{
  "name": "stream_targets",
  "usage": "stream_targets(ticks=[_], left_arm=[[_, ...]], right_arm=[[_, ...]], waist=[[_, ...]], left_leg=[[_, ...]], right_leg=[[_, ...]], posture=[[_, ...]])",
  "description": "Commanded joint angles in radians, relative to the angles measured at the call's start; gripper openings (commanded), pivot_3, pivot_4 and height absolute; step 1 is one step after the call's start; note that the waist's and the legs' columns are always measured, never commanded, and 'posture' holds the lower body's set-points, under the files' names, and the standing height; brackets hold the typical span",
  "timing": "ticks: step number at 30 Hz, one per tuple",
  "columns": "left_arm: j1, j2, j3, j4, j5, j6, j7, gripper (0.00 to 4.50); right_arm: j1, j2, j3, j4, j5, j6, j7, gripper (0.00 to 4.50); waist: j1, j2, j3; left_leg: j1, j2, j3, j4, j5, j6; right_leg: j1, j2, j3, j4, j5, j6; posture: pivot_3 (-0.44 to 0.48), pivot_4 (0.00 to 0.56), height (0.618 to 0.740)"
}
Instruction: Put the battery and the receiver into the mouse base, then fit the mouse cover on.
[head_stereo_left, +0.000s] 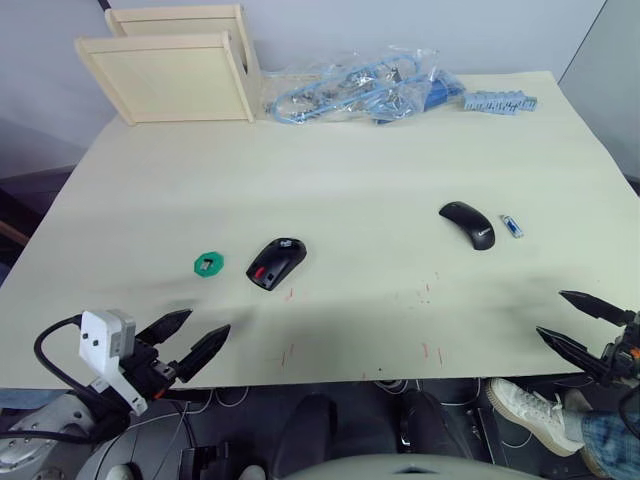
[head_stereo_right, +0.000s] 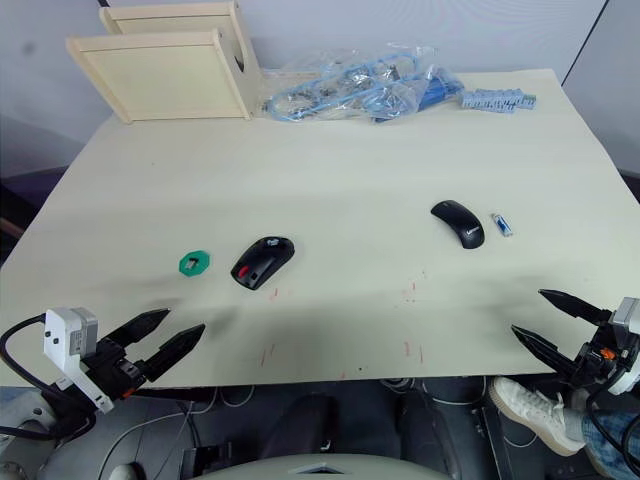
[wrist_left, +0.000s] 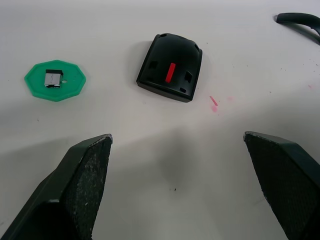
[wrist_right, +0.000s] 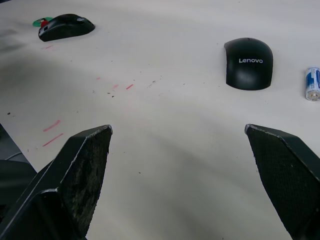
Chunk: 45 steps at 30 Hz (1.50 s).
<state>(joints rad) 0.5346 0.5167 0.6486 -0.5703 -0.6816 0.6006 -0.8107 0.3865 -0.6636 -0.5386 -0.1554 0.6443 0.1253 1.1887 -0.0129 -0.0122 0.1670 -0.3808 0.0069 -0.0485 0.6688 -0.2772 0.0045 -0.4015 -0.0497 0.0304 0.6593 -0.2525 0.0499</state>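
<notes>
From the head camera, the mouse base (head_stereo_left: 277, 263) lies on the table (head_stereo_left: 350, 140) beside a green disc (head_stereo_left: 207, 264), well apart from the mouse cover (head_stereo_left: 467, 223) and battery (head_stereo_left: 511, 226). The left wrist view shows the receiver (wrist_left: 52, 79) on that disc, left gripper (wrist_left: 177, 187) spread wide, empty. The right gripper (wrist_right: 182, 175) likewise gapes, holding nothing.

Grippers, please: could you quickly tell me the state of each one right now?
Left gripper: jaws open, holding nothing, at the table's near edge.
Right gripper: jaws open, holding nothing, at the table's near edge.
</notes>
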Motion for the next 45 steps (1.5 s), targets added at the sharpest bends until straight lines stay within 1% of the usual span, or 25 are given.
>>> stream_targets(ticks=[1, 5, 8, 12, 18, 22, 25, 27, 29, 34, 38, 45], left_arm=[[-0.003, 0.015, 0.016, -0.015, -0.019, -0.025, 0.007, 4.47], [-0.067, 0.078, 0.008, 0.003, -0.050, -0.008, -0.017, 4.47], [-0.096, 0.154, -0.009, 0.023, -0.042, -0.006, -0.062, 4.47], [-0.170, 0.235, -0.031, 0.074, -0.037, 0.002, -0.083, 4.47], [-0.278, 0.327, -0.114, 0.134, -0.012, 0.057, -0.072, 4.47], [-0.402, 0.373, -0.201, 0.171, 0.002, 0.131, -0.024, 4.47], [-0.460, 0.390, -0.261, 0.168, 0.020, 0.155, -0.008, 4.47], [-0.517, 0.386, -0.312, 0.158, 0.029, 0.192, 0.034, 4.47], [-0.548, 0.382, -0.338, 0.155, 0.034, 0.219, 0.059, 4.47], [-0.692, 0.348, -0.475, 0.146, 0.079, 0.302, 0.165, 4.47], [-0.752, 0.338, -0.522, 0.175, 0.110, 0.330, 0.194, 4.47], [-0.810, 0.318, -0.589, 0.224, 0.166, 0.339, 0.210, 4.47]], right_arm=[[-0.010, -0.012, -0.022, -0.014, 0.014, -0.014, 0.005, 4.50], [-0.047, -0.001, -0.003, -0.100, 0.094, 0.017, 0.017, 4.50], [-0.057, -0.012, 0.009, -0.183, 0.147, 0.047, 0.029, 4.50], [-0.074, -0.036, 0.026, -0.278, 0.193, 0.103, 0.014, 4.50], [-0.097, -0.094, 0.043, -0.390, 0.267, 0.184, 0.009, 4.50], [-0.123, -0.130, 0.042, -0.457, 0.308, 0.230, -0.028, 4.50], [-0.144, -0.136, 0.043, -0.487, 0.325, 0.251, -0.070, 4.50], [-0.147, -0.137, 0.044, -0.504, 0.328, 0.261, -0.087, 4.50], [-0.149, -0.136, 0.047, -0.512, 0.328, 0.267, -0.096, 4.50], [-0.148, -0.127, 0.047, -0.524, 0.314, 0.261, -0.117, 4.50], [-0.140, -0.125, 0.045, -0.536, 0.319, 0.263, -0.124, 4.50], [-0.128, -0.125, 0.043, -0.546, 0.320, 0.255, -0.130, 4.50]], waist=[[0.000, 0.000, 0.000], [0.000, 0.000, 0.000], [0.000, 0.000, 0.000], [0.000, 0.001, 0.000], [0.001, 0.000, 0.000], [0.002, 0.000, 0.000], [0.001, -0.001, 0.001], [0.001, -0.001, 0.001], [0.001, -0.002, 0.001], [0.004, -0.002, 0.002], [-0.001, -0.005, 0.003], [0.001, -0.005, 0.004]], left_leg=[[0.000, 0.000, 0.000, 0.000, 0.000, 0.000], [0.000, 0.000, 0.000, 0.000, 0.000, 0.000], [0.000, 0.000, 0.000, 0.000, 0.000, 0.000], [0.000, 0.000, -0.001, 0.000, 0.000, 0.000], [0.000, 0.000, -0.001, 0.000, 0.000, 0.000], [0.000, 0.000, -0.001, 0.000, 0.000, 0.000], [-0.001, 0.000, -0.002, 0.000, 0.000, 0.000], [-0.001, 0.000, -0.002, 0.000, 0.000, 0.000], [-0.001, 0.000, -0.002, 0.000, 0.000, 0.000], [-0.001, 0.000, -0.003, 0.000, 0.000, 0.000], [-0.001, -0.001, -0.003, 0.000, 0.000, 0.000], [-0.001, -0.001, -0.003, 0.000, 0.000, 0.000]], right_leg=[[0.000, 0.000, 0.000, 0.000, 0.000, 0.000], [0.000, 0.000, 0.000, 0.000, 0.000, 0.000], [0.000, 0.000, 0.000, 0.000, 0.001, 0.002], [0.000, 0.000, 0.000, 0.000, 0.002, 0.003], [0.000, 0.000, -0.001, 0.000, 0.002, 0.003], [0.000, 0.000, -0.001, 0.000, 0.002, 0.003], [0.000, 0.000, -0.001, 0.000, 0.002, 0.003], [0.000, 0.000, -0.001, 0.000, 0.002, 0.003], [0.000, 0.000, -0.002, 0.001, 0.002, 0.003], [0.000, 0.000, -0.002, 0.001, 0.002, 0.004], [0.000, 0.000, -0.002, 0.001, 0.002, 0.004], [0.000, 0.000, -0.002, 0.002, 0.002, 0.004]], posture=[[0.000, 0.150, 0.740], [0.000, 0.150, 0.740], [0.000, 0.150, 0.740], [0.000, 0.150, 0.740], [0.000, 0.150, 0.740], [0.000, 0.150, 0.740], [0.000, 0.150, 0.740], [0.000, 0.150, 0.740], [0.000, 0.150, 0.740], [0.000, 0.150, 0.740], [0.000, 0.150, 0.740], [0.000, 0.150, 0.740]])
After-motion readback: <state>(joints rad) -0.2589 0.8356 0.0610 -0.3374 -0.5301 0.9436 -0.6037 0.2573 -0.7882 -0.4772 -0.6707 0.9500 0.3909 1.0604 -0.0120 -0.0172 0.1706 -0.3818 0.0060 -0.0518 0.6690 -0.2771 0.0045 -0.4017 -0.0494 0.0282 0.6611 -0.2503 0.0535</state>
